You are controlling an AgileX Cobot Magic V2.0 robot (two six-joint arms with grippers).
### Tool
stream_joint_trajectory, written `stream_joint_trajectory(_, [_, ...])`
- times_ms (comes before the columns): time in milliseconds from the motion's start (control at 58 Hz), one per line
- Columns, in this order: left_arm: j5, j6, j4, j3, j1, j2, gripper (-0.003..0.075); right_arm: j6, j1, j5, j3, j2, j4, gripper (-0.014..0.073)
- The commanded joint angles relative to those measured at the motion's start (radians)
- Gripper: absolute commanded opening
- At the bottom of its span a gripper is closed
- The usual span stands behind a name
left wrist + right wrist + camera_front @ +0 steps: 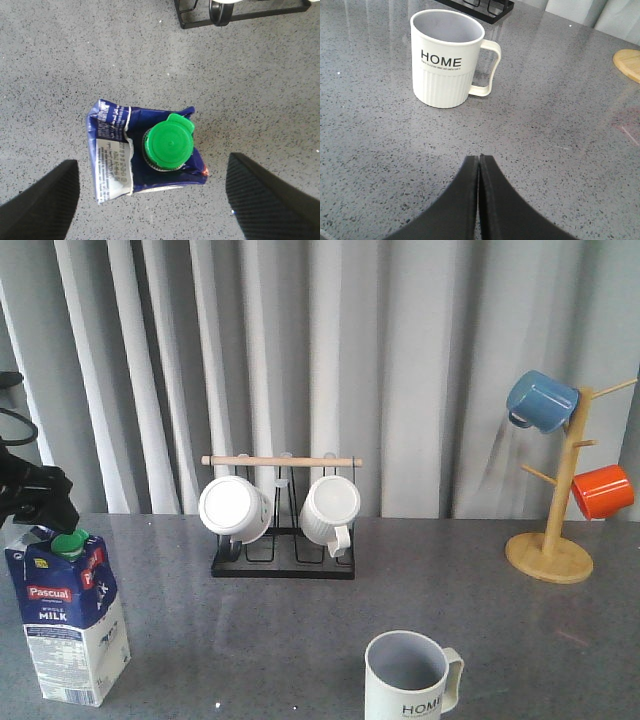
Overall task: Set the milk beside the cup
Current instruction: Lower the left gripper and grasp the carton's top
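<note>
Milk (68,615) upright at tabletop (480,600) front-left corner, directly below left gripper (152,200); jaws released, straddling the cap. Cup (412,676) front-centre, well apart. Right gripper (478,170) clenched, empty.

Upright blue-white milk carton (68,615) with green cap at table's left; HOME cup (412,676) well apart, front centre.
</note>
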Motion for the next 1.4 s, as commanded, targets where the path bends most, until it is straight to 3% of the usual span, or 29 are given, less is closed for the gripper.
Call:
stream_joint_trajectory(0, [-0.019,0.01,0.005,-0.031,-0.003,-0.031,0.0569,-0.002,-0.004,-0.066,-0.024,0.001,0.004,-0.0004])
stream_joint_trajectory(1087, [-0.019,0.077,-0.063,0.02,-0.004,0.044,0.0561,-0.002,-0.004,-0.062,-0.024,0.001,0.003,-0.0004])
stream_joint_trajectory(1208, [-0.019,0.074,-0.04,0.06,-0.004,0.044,0.0505,-0.002,-0.004,-0.062,-0.024,0.001,0.003,-0.0004])
stream_joint_trajectory(1380, [-0.019,0.074,-0.039,0.067,-0.004,0.042,0.0279,-0.002,-0.004,-0.062,-0.024,0.001,0.003,-0.0004])
